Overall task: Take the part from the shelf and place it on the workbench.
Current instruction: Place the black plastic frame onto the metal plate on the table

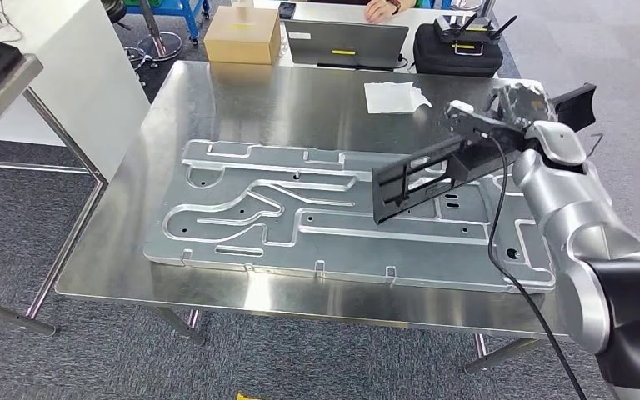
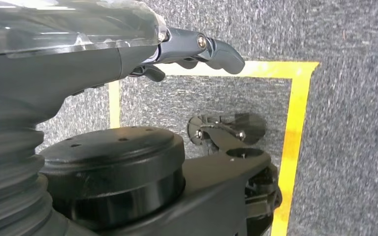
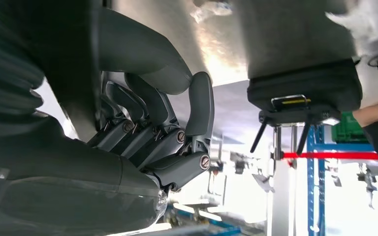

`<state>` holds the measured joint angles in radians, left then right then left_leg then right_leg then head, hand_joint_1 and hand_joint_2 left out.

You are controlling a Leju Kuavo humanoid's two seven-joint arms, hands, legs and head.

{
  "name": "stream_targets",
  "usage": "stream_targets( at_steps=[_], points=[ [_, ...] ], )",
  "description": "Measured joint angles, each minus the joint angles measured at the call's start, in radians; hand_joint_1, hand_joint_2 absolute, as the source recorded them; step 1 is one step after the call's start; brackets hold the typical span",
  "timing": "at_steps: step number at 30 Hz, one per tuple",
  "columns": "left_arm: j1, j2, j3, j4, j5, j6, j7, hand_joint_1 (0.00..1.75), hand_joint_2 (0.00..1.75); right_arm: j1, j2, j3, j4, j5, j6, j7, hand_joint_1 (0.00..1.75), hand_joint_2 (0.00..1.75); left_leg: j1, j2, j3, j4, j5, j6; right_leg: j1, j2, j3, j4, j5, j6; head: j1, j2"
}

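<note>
while gripped by right hand, part above workbench

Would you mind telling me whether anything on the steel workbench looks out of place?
The crumpled white sheet lies loose on the steel workbench, beyond the large grey metal plate. The long black part in the right hand is tilted above the plate, not yet set down.
</note>
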<state>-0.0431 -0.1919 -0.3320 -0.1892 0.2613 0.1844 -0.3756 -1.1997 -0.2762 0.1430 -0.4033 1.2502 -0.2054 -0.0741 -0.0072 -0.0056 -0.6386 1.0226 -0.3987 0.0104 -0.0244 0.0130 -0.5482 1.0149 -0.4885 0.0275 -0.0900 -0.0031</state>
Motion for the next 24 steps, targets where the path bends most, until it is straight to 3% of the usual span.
stream_targets(
  at_steps=[5,14,19,24],
  points=[
    [-0.008,0.0,-0.007,0.0,-0.018,-0.003,0.011,0.0,1.75,-0.105,0.075,0.02,0.004,-0.027,0.097,0.021,1.75,1.75,0.0,0.0,0.002,0.0,0.0,0.002,0.0,0.0,0.002,-0.002,0.001,0.003,0.0,0.0],
    [-0.022,-0.005,-0.017,0.0,-0.013,0.016,0.01,0.0,1.75,-0.1,0.231,0.075,0.02,-0.04,0.054,0.033,1.75,1.75,0.002,-0.002,0.004,0.0,0.003,0.003,0.002,-0.004,0.004,-0.002,0.001,0.004,0.0,0.0],
    [-0.015,-0.005,-0.017,0.0,-0.006,0.025,0.009,0.0,1.75,-0.103,0.236,0.075,0.016,-0.103,0.043,0.018,1.75,1.75,0.002,-0.004,0.003,0.0,0.003,0.003,0.002,-0.007,0.004,-0.002,0.001,0.004,0.0,0.0],
    [-0.013,-0.007,-0.022,0.0,-0.007,0.023,0.02,0.0,1.75,-0.101,0.194,0.073,0.017,-0.168,0.123,-0.027,1.75,1.75,0.002,-0.004,0.003,0.0,0.002,0.004,0.002,-0.007,0.005,-0.004,0.001,0.005,0.0,0.0]
  ],
)
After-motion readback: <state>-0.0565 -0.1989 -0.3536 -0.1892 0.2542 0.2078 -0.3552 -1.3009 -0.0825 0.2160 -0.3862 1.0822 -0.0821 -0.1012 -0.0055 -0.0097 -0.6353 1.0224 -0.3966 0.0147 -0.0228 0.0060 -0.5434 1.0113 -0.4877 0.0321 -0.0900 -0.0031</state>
